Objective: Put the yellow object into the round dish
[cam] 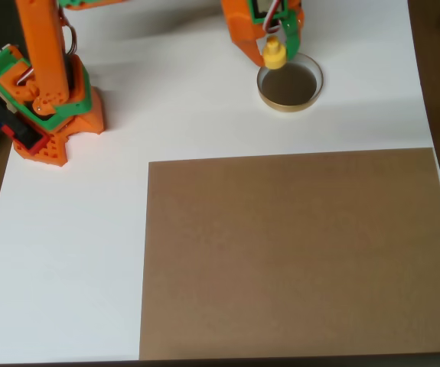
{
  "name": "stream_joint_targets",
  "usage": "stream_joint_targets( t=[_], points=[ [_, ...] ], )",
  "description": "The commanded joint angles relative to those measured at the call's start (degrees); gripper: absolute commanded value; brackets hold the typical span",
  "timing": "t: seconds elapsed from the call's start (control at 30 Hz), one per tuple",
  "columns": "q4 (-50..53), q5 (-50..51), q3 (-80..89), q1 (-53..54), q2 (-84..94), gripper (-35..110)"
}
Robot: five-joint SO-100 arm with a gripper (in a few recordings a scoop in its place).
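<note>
Overhead view: the yellow piece (273,53) is gripped in the orange tool (274,44), held over the top-left rim of the dish (308,98). Whether the rim is touched can't be told. The dish sits on the white table (66,252), above a big brown board (296,252). The arm base (47,107) is seen far left.

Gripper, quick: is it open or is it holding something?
Gripper: shut on the yellow piece, at the dish's rim.
</note>
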Motion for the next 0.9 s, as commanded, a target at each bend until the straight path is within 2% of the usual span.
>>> stream_joint_targets(
  t=[0.0, 0.2, 0.6, 0.87],
  points=[
    [0.9, -0.3, -5.3, -0.8, -0.5, 0],
    [1.2, 0.3, -8.9, -1.0, -5.2, 0],
    [8.4, 1.1, -26.4, -2.0, -16.7, 0],
    [9.1, 1.5, -28.8, -2.5, -18.8, 0]
  ],
)
